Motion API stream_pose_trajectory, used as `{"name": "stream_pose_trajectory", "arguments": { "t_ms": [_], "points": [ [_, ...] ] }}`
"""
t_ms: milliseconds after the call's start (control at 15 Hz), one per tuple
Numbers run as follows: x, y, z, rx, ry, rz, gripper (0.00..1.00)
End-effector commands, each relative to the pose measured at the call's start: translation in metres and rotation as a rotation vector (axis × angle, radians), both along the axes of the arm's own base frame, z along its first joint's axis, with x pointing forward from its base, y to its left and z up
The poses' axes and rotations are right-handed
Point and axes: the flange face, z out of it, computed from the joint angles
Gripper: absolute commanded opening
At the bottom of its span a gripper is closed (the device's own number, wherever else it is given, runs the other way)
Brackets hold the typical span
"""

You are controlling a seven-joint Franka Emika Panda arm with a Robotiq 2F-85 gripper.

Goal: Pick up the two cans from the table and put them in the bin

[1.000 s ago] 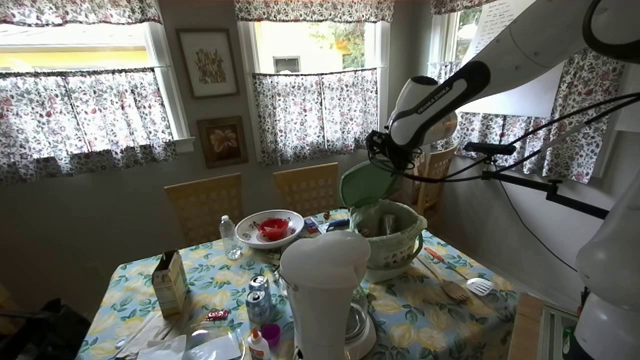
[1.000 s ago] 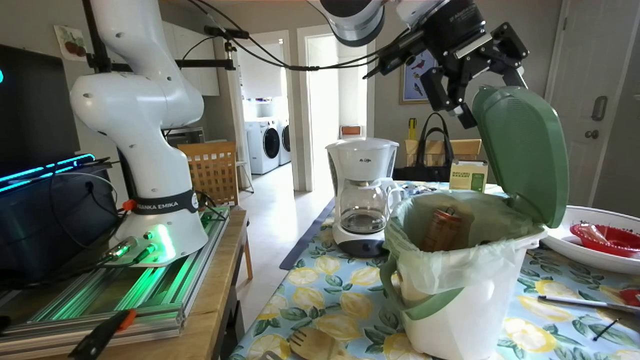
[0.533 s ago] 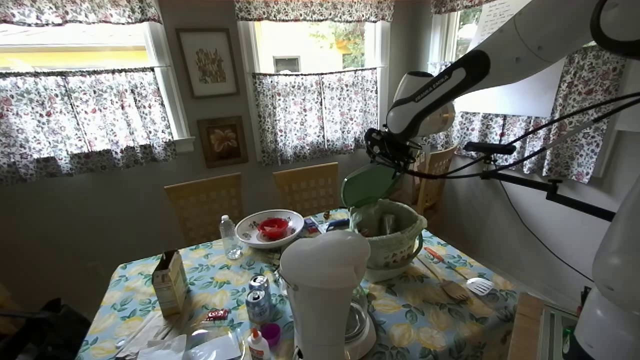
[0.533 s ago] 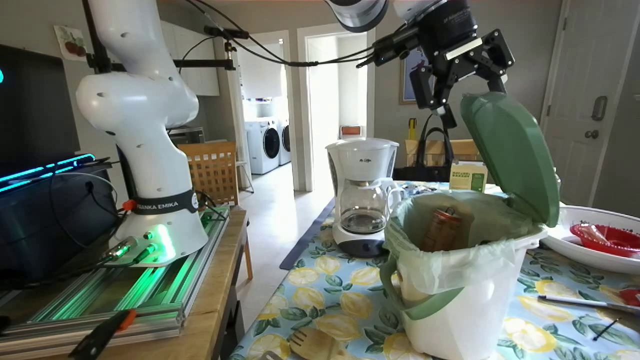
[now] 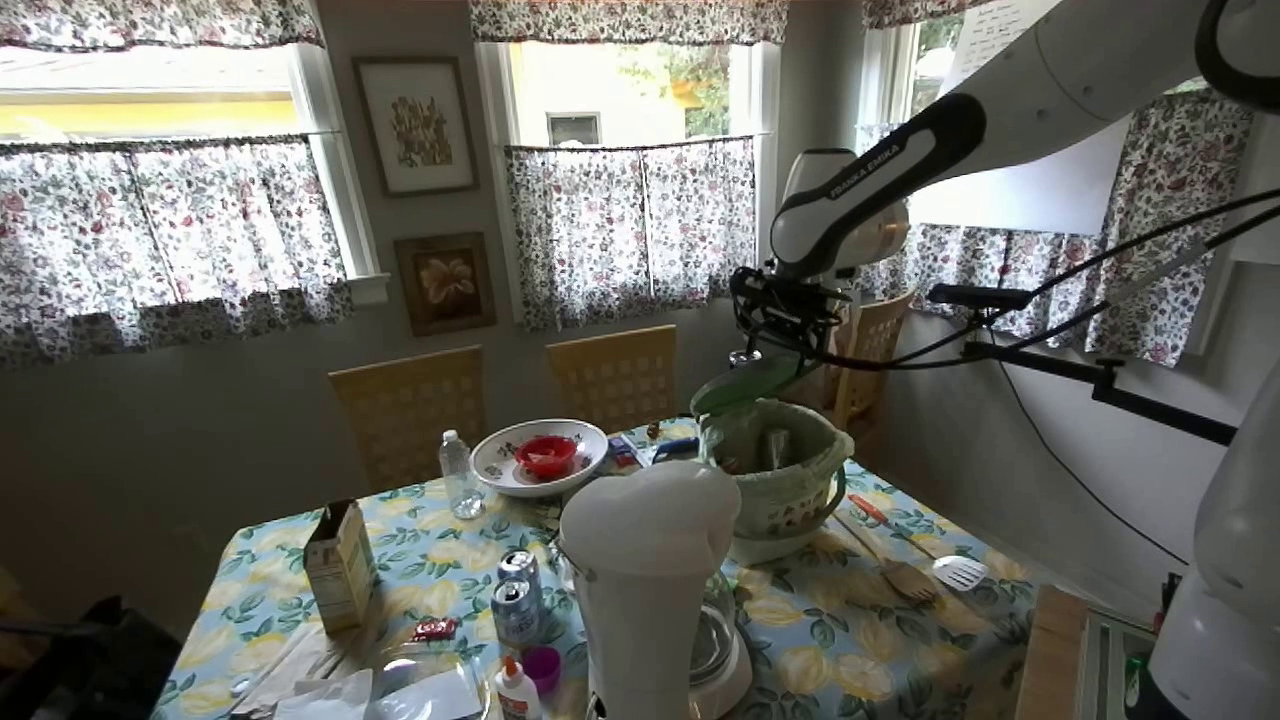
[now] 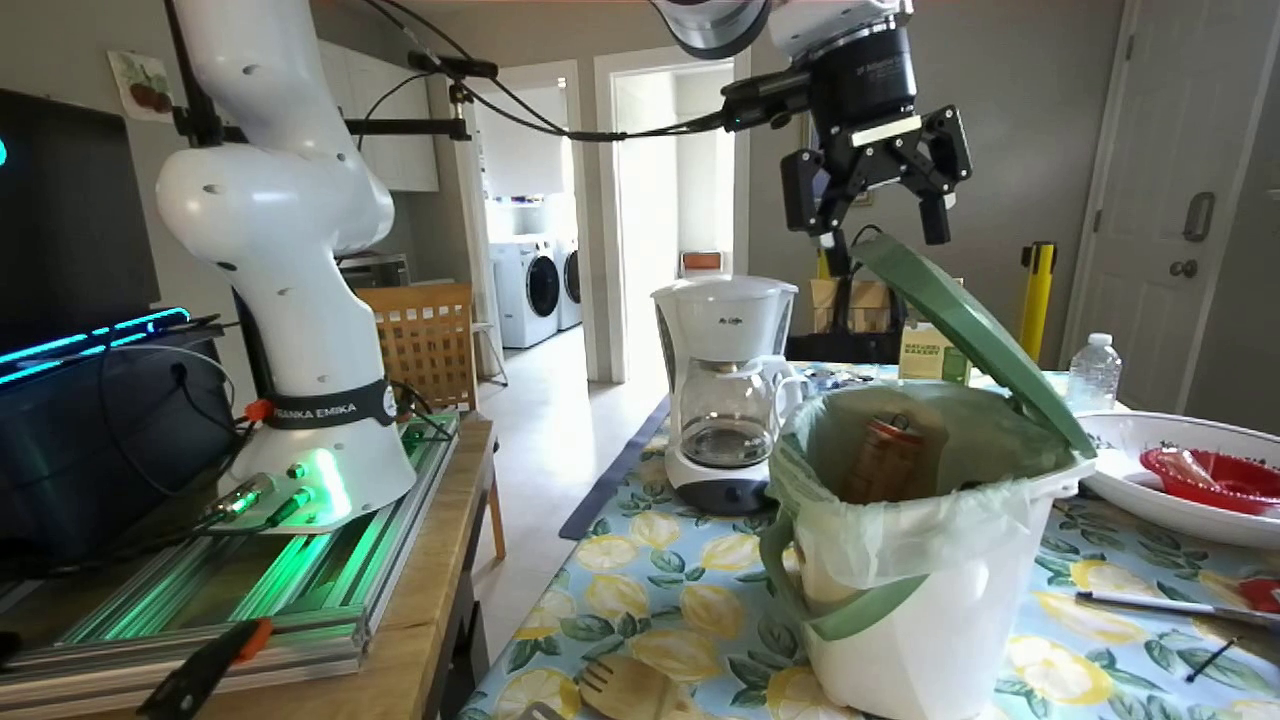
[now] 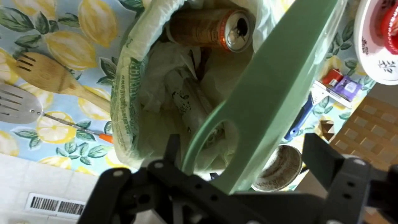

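Two silver-blue cans, a front one [image 5: 516,612] and one behind it [image 5: 519,568], stand upright close together on the flowered table [image 5: 440,545] in an exterior view. The lined bin [image 5: 785,505] shows in both exterior views [image 6: 925,610]. Its green lid [image 6: 985,335] leans half open. An orange can [image 6: 882,462] lies inside the bin and also shows in the wrist view [image 7: 199,28]. My gripper [image 6: 886,235] is open and empty at the lid's upper edge. In the wrist view the lid [image 7: 267,90] passes between the spread fingers [image 7: 242,144].
A white coffee maker [image 5: 650,570] stands between the cans and the bin. A white bowl [image 5: 500,475] with a red dish, a clear bottle [image 5: 458,478] and a carton [image 5: 340,572] stand on the table. A wooden fork [image 5: 905,578] and slotted spatula [image 5: 960,572] lie beside the bin.
The lid has swung down from nearly upright to a lower slant over the bin. My gripper has turned to point more downward, staying open at the lid's edge. The cans have not moved.
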Motion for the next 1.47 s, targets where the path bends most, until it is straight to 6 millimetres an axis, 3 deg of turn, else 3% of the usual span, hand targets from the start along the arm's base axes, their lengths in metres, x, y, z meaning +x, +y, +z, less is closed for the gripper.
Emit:
{"name": "stream_pose_trajectory", "arguments": {
  "t_ms": [0, 533, 1067, 1400],
  "points": [
    [-0.011, 0.015, -0.001, 0.041, 0.056, 0.054, 1.00],
    [-0.040, 0.043, -0.015, 0.068, 0.211, 0.187, 1.00],
    [-0.071, 0.040, -0.018, -0.074, 0.179, 0.555, 1.00],
    [-0.081, 0.028, -0.020, -0.208, 0.118, 0.774, 1.00]
  ]
}}
